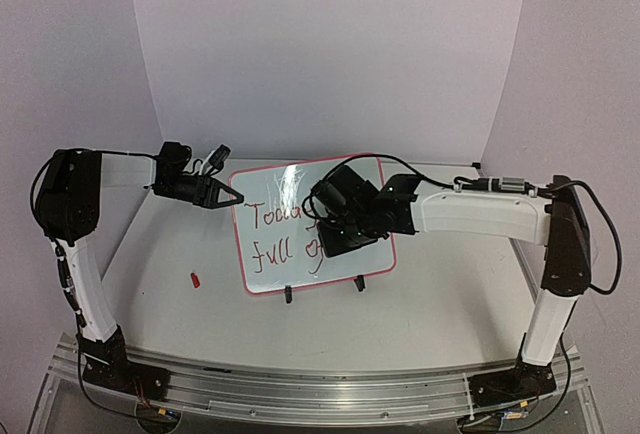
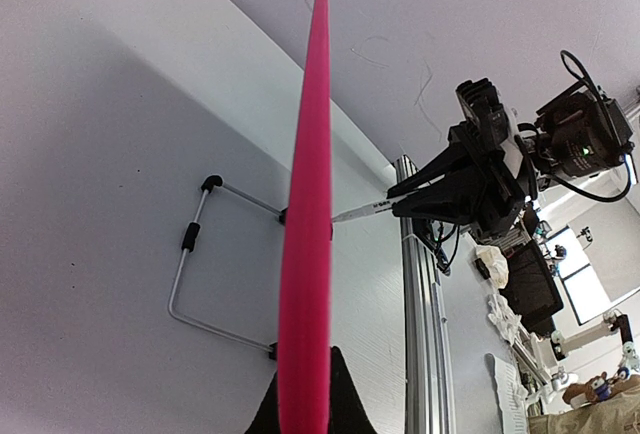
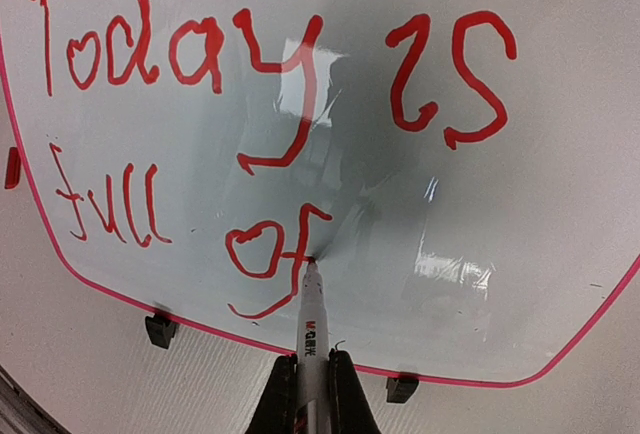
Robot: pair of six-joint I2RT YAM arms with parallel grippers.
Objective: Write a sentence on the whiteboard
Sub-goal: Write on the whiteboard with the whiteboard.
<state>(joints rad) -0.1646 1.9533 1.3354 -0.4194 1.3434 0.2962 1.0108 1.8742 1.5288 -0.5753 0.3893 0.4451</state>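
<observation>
Smack in the middle of the table in the top view sits the whiteboard (image 1: pixel 262 276), propped up on its two black clip feet (image 1: pixel 288 294) and leaning back a bit. The left gripper (image 1: pixel 232 197) comes in at the board's 9 o'clock edge. On its own wrist cam the pink frame (image 2: pixel 308 204) runs edge-on straight between the fingers, so I'd call that clamped on the rim, bracing the board.

The right gripper (image 3: pixel 310 399) is clenched around a marker (image 3: pixel 311 324), with the barrel pointing to 12 o'clock in its wrist cam. The tip is touching the board right at the "f" of "of". Red writing so far reads "Today is" on the top line and "full of" (image 3: pixel 190 224) below it.

So we're mid-sentence, and my read is it's just wrapping up "of". The next move probably means lifting the tip and sliding toward 3 o'clock, where the board is bare. Then it comes back down with light pressure so the board doesn't rock on its feet. The frame curves up at the 4 o'clock corner, so that last word needs to stay smallish and fairly high.

There's also a small red bit (image 1: pixel 195 279) lying on the table at about 8 o'clock from the board. It might be the marker's cap, but I can't say for sure.
</observation>
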